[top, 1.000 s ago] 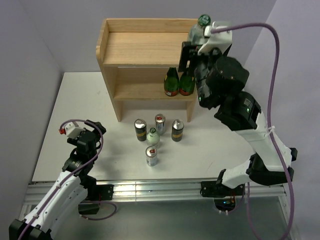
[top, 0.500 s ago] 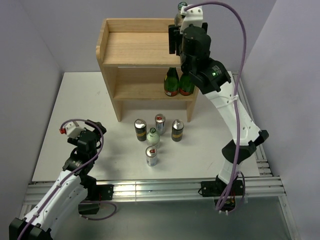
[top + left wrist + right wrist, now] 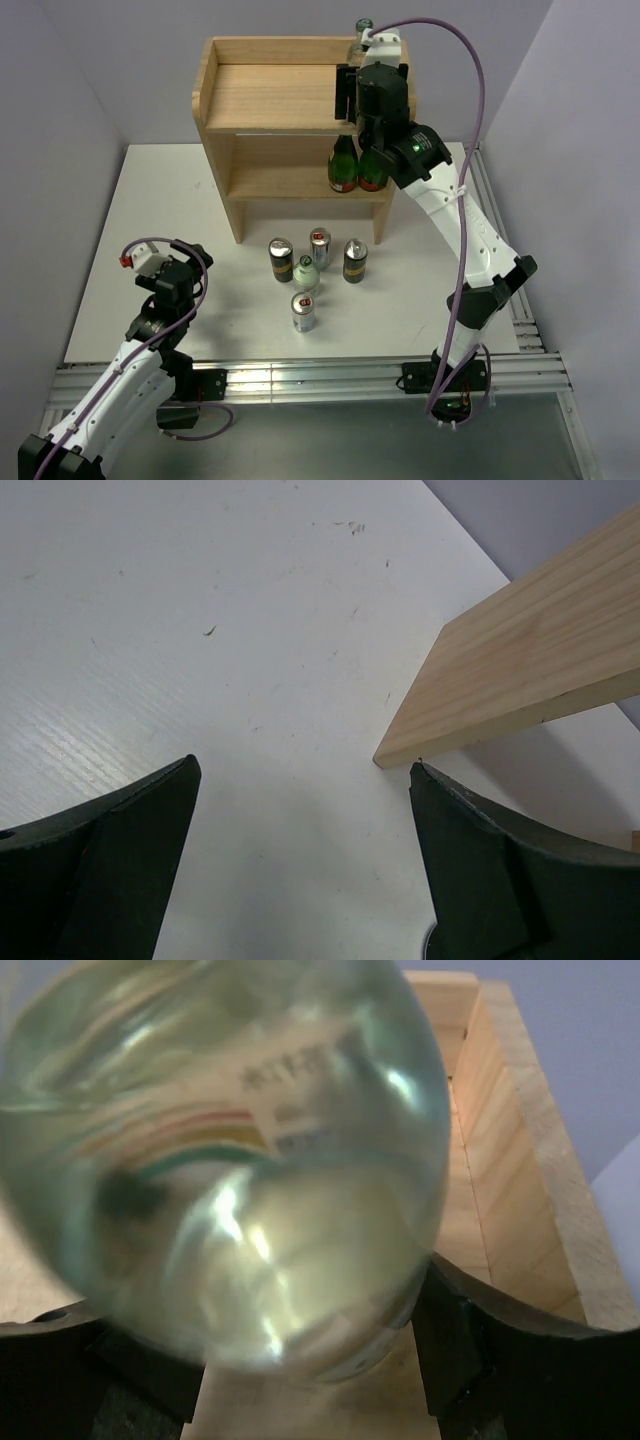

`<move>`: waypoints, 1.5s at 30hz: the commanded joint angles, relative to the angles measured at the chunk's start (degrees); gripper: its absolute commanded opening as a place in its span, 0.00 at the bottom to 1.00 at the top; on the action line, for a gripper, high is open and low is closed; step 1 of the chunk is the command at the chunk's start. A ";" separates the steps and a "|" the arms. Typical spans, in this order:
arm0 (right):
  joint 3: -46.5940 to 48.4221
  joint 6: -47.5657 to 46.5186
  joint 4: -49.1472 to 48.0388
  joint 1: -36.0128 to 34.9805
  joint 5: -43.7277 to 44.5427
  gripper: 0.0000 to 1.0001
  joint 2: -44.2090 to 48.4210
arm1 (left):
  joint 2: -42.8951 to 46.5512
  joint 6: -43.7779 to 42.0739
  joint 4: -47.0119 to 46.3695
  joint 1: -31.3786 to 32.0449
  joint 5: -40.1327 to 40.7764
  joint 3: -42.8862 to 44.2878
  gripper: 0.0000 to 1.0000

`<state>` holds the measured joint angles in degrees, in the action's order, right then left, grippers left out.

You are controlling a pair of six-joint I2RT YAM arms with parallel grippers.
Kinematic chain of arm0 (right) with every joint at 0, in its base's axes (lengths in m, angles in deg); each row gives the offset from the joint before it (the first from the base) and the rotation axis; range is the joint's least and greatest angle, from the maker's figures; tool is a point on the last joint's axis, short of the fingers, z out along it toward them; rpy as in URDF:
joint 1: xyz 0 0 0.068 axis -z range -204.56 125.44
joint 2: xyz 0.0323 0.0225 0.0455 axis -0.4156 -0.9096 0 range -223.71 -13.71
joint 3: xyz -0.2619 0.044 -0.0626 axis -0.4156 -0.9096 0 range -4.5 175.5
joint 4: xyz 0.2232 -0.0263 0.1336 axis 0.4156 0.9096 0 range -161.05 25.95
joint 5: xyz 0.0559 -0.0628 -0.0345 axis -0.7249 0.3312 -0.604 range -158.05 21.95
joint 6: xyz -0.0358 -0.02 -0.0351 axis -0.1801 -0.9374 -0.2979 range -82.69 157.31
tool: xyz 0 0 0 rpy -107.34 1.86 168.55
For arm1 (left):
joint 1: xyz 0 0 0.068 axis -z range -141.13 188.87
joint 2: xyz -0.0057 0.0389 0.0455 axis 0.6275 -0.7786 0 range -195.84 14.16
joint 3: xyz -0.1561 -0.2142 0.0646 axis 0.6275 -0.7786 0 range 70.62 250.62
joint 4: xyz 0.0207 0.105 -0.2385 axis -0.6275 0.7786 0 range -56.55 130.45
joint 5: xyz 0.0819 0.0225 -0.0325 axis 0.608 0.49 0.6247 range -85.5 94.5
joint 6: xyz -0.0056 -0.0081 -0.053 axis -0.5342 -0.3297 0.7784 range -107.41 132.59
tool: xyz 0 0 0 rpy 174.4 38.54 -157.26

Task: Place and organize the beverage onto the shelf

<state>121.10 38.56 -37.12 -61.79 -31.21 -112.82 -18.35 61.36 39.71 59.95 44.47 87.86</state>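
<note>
My right gripper point(image 3: 352, 75) is shut on a clear green-capped glass bottle point(image 3: 360, 35) and holds it over the right end of the wooden shelf's top board point(image 3: 280, 95). In the right wrist view the bottle point(image 3: 230, 1160) fills the frame between the dark fingers point(image 3: 500, 1360), just above the board and beside the raised rim point(image 3: 505, 1150). On the table stand two black cans point(image 3: 281, 258) point(image 3: 355, 259), two silver cans point(image 3: 320, 247) point(image 3: 303, 311) and another clear green-capped bottle point(image 3: 306, 272). My left gripper point(image 3: 145, 262) is open and empty at the near left point(image 3: 303, 770).
Two dark green bottles with red labels point(image 3: 357, 165) stand at the right end of the lower shelf board. The shelf's side panel point(image 3: 540, 670) shows in the left wrist view. Purple-grey walls close in behind and on both sides.
My right arm has swung left and stretched out, carrying the bottle from the shelf's right corner to over the top board. The left arm has not moved.
</note>
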 commanded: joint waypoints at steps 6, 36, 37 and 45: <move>-10.02 6.74 -10.47 4.01 2.97 0.00 8.67 | -0.27 -0.70 -2.48 0.28 0.55 0.78 0.93; -9.85 8.85 -7.13 4.19 2.97 1.00 9.46 | -0.89 -0.70 -2.22 0.45 0.90 0.96 0.93; -9.76 8.59 -7.04 4.01 2.80 1.00 9.72 | -0.80 -0.61 -2.22 0.45 0.90 1.05 0.93; -6.60 9.03 -3.35 3.05 2.10 1.00 10.25 | -0.89 -0.52 -2.22 0.54 1.08 0.96 0.93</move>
<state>111.46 48.57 -42.98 -59.45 -32.17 -106.92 -19.23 61.36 39.71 60.30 44.53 87.86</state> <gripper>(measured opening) 0.995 0.927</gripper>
